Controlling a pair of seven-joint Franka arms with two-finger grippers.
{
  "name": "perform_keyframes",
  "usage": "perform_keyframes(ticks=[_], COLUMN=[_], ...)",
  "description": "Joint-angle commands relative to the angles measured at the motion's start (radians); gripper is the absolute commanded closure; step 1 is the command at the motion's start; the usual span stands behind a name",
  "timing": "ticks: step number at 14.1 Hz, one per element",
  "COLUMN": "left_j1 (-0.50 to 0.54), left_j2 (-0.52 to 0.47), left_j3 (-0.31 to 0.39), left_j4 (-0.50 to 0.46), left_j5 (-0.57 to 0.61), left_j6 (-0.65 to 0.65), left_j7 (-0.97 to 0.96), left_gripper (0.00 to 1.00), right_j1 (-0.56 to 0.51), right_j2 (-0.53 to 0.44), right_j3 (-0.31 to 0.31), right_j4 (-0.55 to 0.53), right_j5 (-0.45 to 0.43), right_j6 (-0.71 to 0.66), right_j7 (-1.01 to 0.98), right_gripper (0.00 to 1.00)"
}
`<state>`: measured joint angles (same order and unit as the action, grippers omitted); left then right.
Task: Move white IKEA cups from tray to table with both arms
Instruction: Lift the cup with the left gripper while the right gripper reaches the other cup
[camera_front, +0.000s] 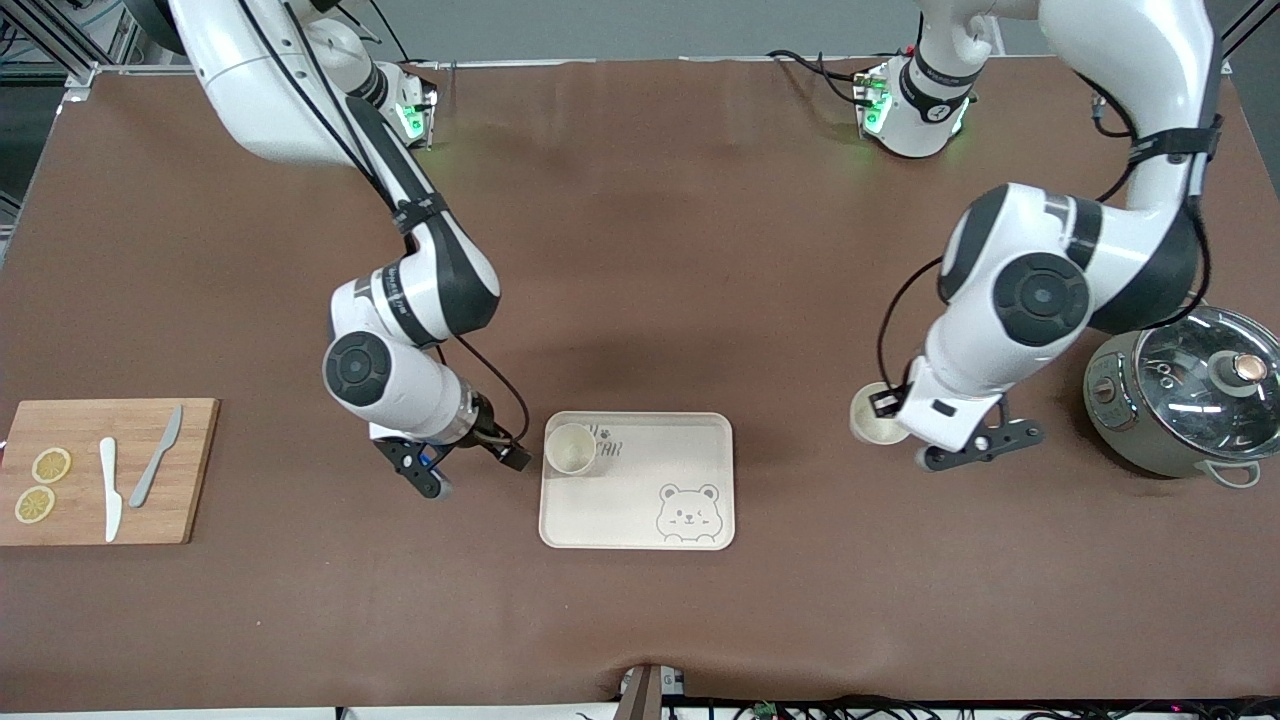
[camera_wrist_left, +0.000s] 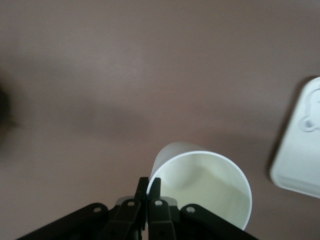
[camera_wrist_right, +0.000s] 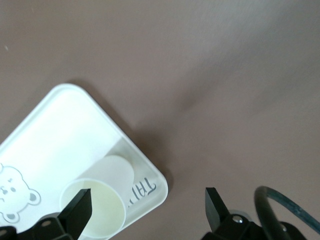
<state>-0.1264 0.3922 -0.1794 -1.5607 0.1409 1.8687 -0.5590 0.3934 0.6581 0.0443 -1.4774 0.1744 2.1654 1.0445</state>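
One white cup (camera_front: 570, 447) stands upright on the cream bear tray (camera_front: 690, 440), in the tray's corner farthest from the front camera toward the right arm's end. My right gripper (camera_front: 508, 456) is open and empty, just off that corner; in the right wrist view (camera_wrist_right: 148, 207) this cup (camera_wrist_right: 100, 197) and the tray (camera_wrist_right: 60, 130) lie below it. My left gripper (camera_front: 886, 403) is shut on the rim of the second white cup (camera_front: 872, 422), over the table between the tray and the pot. In the left wrist view the fingers (camera_wrist_left: 155, 192) pinch the cup's (camera_wrist_left: 205, 185) wall.
A grey-green pot with a glass lid (camera_front: 1190, 400) stands at the left arm's end. A wooden board (camera_front: 195, 480) with two lemon slices and two knives lies at the right arm's end. The tray's edge shows in the left wrist view (camera_wrist_left: 300, 150).
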Motion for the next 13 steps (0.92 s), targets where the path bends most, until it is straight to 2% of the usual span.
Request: perform_keyframes(ticks=[1,3,4,6,10,11,12,13], left_j1=[0.089,0.151,0.163,0.18,0.186,0.195,0.209,0.215], left_j2=[-0.099,-0.127,-0.136,-0.142,-0.131,-0.128,-0.124,-0.116], left_j3=[-0.011,-0.012,-0.011,-0.012,-0.011,-0.011,-0.011,-0.011], left_j4=[-0.171,-0.281,-0.335,-0.422,-0.559,-0.579,-0.596,-0.616], left_j5=[0.011,0.011,0.011,0.011,0.011,0.011,0.011,0.012], left_j6=[0.027,0.119,0.179,0.294,0.496,0.522,0.544,0.578], left_j7=[0.109,0.172,0.175,0.175,0.175,0.175,0.177,0.177], left_gripper=[1.0,1.0,1.0,1.0,1.0,1.0,1.0,1.0], right_j1=[0.034,0.047,0.062,0.065,0.082,0.09,0.087,0.085], right_j2=[0.008,0.027,0.04,0.063,0.098,0.101,0.101,0.1], right_j3=[-0.007,-0.007,-0.007,-0.007,-0.007,-0.009,-0.009,-0.009], right_j4=[0.022,0.025,0.031,0.032,0.068,0.069,0.071,0.071], right_j5=[0.003,0.004,0.002,0.004,0.0,-0.001,0.002,0.002], right_j6=[-0.007,0.002,0.037,0.082,0.087,0.087,0.085,0.083], right_j7=[0.032,0.092,0.109,0.112,0.147,0.149,0.152,0.152], right_gripper=[0.06,0.22,0.26,0.27,0.7,0.86,0.95,1.0])
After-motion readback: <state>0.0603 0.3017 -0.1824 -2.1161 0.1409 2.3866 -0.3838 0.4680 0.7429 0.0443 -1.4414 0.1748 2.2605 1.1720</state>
